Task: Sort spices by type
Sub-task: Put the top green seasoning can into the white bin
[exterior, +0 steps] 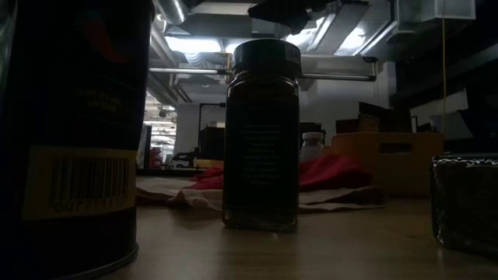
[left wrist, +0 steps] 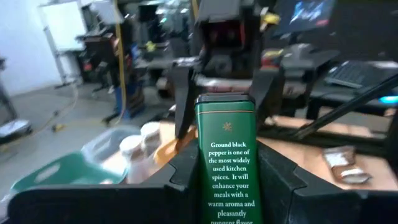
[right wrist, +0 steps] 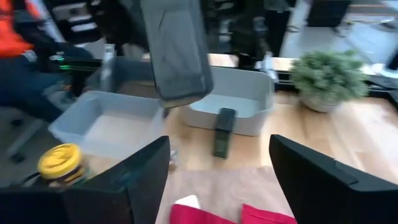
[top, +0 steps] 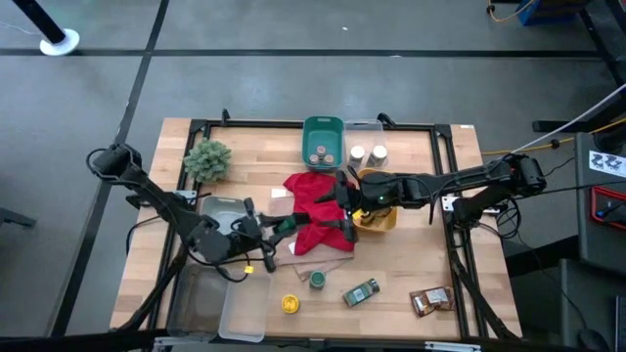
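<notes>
A green tin labelled ground black pepper [left wrist: 227,143] sits between my left gripper's [left wrist: 227,186] fingers, above the red cloth's [top: 315,207] left edge [top: 290,226]. My right gripper [top: 344,205] faces it from the table's right, part open. Its fingers [left wrist: 180,93] stand short of the tin's free end, apart from it. The right wrist view shows the tin as a grey block [right wrist: 177,53] beyond that gripper [right wrist: 217,180]. On the near table are a yellow-lidded jar [top: 290,304], a green-lidded jar [top: 317,281], a jar on its side [top: 360,292] and brown foil packets [top: 430,300]. My left gripper pinches the tin's lower part [left wrist: 227,199] between its two fingers, one on each narrow side. It comes roughly level from the table's left. The tin is lifted clear of the table, and its lidded end [left wrist: 225,102] points toward my right gripper.
At the far edge, a green bin [top: 323,127] holds tan-lidded jars and a clear bin [top: 367,154] holds white-lidded jars. A yellow bin [top: 380,217] lies under my right arm. Grey bins [top: 223,207] and a bushy plant [top: 207,159] stand at the left.
</notes>
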Controlling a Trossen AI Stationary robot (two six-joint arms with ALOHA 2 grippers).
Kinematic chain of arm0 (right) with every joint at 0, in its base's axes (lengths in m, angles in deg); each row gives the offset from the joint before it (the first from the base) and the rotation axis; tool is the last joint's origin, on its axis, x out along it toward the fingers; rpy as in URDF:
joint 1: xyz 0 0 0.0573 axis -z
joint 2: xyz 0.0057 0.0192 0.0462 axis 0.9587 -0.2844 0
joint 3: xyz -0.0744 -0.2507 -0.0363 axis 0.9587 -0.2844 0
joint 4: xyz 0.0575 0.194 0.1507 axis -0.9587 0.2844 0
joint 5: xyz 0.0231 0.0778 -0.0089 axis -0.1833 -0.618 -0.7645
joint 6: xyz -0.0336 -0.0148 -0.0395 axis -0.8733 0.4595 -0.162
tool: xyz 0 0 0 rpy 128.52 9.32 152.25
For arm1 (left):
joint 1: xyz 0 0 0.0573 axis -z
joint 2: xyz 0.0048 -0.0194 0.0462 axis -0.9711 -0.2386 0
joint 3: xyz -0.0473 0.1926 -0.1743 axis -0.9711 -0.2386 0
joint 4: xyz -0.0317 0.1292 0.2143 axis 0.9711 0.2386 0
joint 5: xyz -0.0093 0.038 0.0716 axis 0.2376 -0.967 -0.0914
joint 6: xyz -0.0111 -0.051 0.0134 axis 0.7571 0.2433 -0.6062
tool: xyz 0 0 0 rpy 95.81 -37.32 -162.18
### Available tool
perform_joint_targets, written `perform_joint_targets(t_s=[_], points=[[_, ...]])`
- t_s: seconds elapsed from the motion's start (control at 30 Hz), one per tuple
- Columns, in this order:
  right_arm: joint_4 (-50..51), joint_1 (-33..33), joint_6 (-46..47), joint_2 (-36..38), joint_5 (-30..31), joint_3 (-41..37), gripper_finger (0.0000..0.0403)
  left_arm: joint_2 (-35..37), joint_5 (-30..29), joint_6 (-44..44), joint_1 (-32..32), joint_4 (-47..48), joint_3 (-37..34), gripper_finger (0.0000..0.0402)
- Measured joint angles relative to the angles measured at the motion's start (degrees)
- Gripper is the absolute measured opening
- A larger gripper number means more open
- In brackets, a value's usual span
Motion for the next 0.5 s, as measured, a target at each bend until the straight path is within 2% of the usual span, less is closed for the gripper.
perform_joint_targets(t_s=[0.17, 0.5], points=[[-0.98, 0.0, -2.57, 0.0, -4.53, 0.0, 0.0275, -0.03, 5.57, -4.5, -1.98, -5.72, 0.0, 0.0095], [-9.24, -0.03, -2.66, 0.0, -4.56, 0.0, 0.0276, -0.03, 13.61, -5.19, -6.3, -7.06, -0.02, 0.0104]])
